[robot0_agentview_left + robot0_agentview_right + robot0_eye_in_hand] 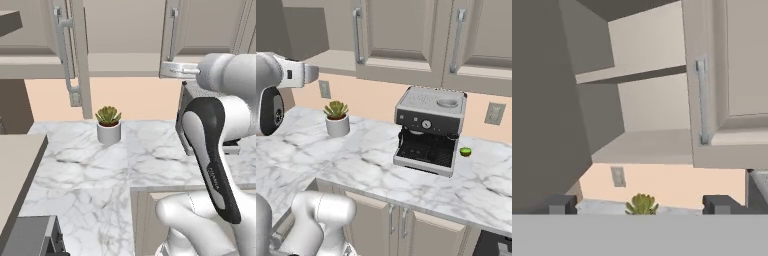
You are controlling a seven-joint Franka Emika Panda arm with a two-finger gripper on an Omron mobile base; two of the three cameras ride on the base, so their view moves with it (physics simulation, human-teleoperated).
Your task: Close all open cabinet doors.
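**Tool wide, facing an open cabinet**

Left base view: one cabinet door (75, 50) stood swung out, edge-on, well left of the arm, above a potted succulent (108, 124) on the bench (150, 155).

Right base view: doors ahead looked shut above a coffee machine (430, 130).

Hand view: the tool (641, 204) was spread wide and empty, likely readied to push; ahead of it lay bare cabinet shelves (642, 145).

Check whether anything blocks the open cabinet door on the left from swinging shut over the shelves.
Nothing visible does. In the left base view the open cabinet door stands edge-on before the bare cabinet opening. The potted succulent sits lower, on the marble counter. The claw is open and apart.
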